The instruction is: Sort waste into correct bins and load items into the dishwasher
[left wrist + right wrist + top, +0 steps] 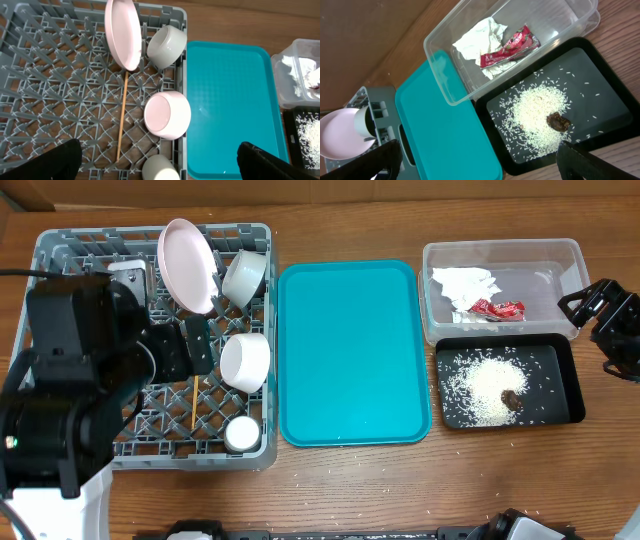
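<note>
The grey dish rack [60,250] holds an upright pink plate [187,265], a grey-blue bowl [244,276], a white bowl [246,362], a small cup [241,433] and a chopstick [192,408]. My left gripper [160,162] is open and empty above the rack's right side. The clear tub [500,250] holds the napkin [463,283] and red wrapper [498,309]. The black tray [570,380] holds rice [487,385] and a brown lump [510,399]. My right gripper [480,155] is open and empty, right of the tub.
The large teal tray [350,350] lies between the rack and the two bins. A few stray rice grains lie in the black tray. The left arm's black body covers the rack's left half in the overhead view.
</note>
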{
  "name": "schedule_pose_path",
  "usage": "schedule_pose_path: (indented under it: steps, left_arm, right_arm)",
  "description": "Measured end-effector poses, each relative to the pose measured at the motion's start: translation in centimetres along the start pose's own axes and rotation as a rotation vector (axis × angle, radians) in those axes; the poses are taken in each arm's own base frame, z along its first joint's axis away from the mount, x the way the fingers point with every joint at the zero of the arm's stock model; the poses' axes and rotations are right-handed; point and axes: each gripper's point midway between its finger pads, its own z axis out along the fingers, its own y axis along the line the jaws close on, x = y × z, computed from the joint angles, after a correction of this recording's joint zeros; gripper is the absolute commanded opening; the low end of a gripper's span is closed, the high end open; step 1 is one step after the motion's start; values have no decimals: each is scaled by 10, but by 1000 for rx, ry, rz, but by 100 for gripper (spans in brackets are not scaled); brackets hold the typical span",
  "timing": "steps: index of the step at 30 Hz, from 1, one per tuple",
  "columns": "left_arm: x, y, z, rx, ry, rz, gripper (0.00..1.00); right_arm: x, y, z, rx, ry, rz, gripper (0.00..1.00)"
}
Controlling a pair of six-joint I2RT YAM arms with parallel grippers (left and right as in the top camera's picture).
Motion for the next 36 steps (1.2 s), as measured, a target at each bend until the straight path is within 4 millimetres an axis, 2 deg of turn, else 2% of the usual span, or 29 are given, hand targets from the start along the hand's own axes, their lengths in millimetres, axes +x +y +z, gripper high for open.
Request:
schedule_pose_path:
  steps: [10,12,15,18,21,25,27,30,36]
  left_arm:
    - [0,1,27,-12,77,-3,100]
    - [0,1,34,-15,94,-4,100]
    - [1,2,44,-19,123,-5,100]
    - [2,2,54,-24,151,-6,100]
    - [3,3,64,-28,180,-7,100]
    - [6,4,81,-35,226,-8,100]
    - [7,4,88,-39,249,-9,100]
    - [9,5,98,-43,278,-10,100]
    - [14,6,117,-52,331,-12,100]
  right_arm:
    - [3,5,2,-5,9,-17,100]
    - [9,18,4,-13,21,-67,100]
    - [29,51,3,-1,6,-259,100]
    - [61,87,-13,-11,-25,-460,100]
    - [83,109,-41,-50,-110,-602,100]
    - [70,121,-70,-95,-306,-636,100]
    - [63,123,-76,-111,-384,-635,100]
    - [62,120,-69,-121,-430,-635,100]
    - [67,109,-35,-138,-468,-636,100]
